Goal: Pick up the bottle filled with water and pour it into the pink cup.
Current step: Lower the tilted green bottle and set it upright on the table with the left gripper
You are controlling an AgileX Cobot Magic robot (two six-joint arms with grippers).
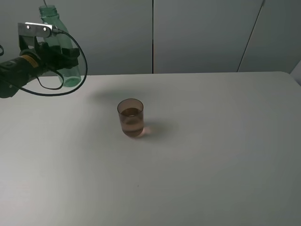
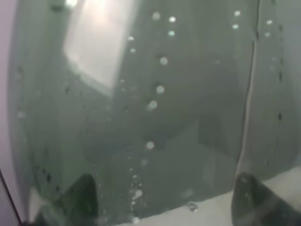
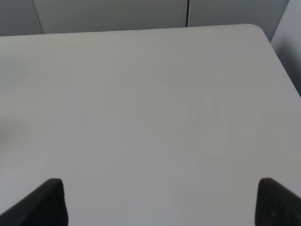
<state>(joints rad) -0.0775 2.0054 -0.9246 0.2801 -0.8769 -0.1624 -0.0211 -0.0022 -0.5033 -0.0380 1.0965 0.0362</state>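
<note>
Robot lab or test cell. Bare white table (image 1: 211, 179) with plain grey wall panels (image 1: 202, 33) behind it, seams showing. A robot arm (image 1: 16, 70) with a looping black cable (image 1: 81, 70) works here, its left end effector (image 1: 63, 54) clamped on the bottle (image 1: 72, 77) above the table.

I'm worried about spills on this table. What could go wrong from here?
The capless green bottle in the left gripper hangs well aside of the pink cup; tipping there would wet the table. Droplets on its wall suggest it might slip. The cup stands free, seemingly holding liquid; a low pass could topple it.
</note>
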